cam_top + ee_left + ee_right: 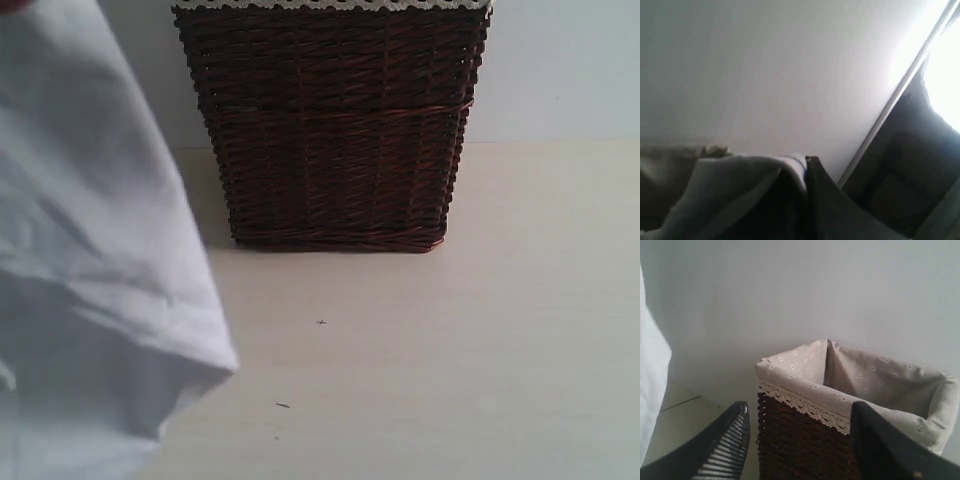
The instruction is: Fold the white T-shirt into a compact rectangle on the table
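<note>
While the left gripper (807, 172) is seemingly pinching the shirt (90, 250), which is hanging over the table (450, 350) beside the basket (330, 130), the right gripper (801, 410) is sitting wide and empty, so a one-sided hold is risking slipping and bunching.

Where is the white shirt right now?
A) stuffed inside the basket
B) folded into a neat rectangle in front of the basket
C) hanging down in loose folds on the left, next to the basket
C: in the exterior view the white T-shirt drapes down in loose folds at the left, apart from the wicker basket, not inside it or folded in front of it.
</note>
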### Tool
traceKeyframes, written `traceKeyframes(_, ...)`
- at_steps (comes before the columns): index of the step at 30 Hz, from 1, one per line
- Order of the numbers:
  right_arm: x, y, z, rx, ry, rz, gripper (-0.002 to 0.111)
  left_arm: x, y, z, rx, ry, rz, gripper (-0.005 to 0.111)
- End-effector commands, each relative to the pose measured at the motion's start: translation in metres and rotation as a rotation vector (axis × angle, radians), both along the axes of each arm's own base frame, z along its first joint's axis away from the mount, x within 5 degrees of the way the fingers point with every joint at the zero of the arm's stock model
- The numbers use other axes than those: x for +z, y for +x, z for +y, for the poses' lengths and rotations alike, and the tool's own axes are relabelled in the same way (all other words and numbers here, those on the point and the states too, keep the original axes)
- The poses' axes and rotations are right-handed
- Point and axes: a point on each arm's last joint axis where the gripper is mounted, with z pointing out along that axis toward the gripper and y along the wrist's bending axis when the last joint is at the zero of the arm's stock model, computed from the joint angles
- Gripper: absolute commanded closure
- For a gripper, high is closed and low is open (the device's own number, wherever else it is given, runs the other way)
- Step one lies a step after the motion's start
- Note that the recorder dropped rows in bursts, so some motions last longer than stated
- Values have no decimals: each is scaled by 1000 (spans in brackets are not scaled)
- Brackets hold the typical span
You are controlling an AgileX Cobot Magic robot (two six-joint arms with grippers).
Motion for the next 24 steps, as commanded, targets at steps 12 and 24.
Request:
traceKeyframes(12,4,-8,-8,-26,24,-16,50,-97,85,-134,-312,292,20,107)
traceKeyframes(24,4,-8,-8,-31,21,-17,50,-71,47,-118,-393,401,-103,107)
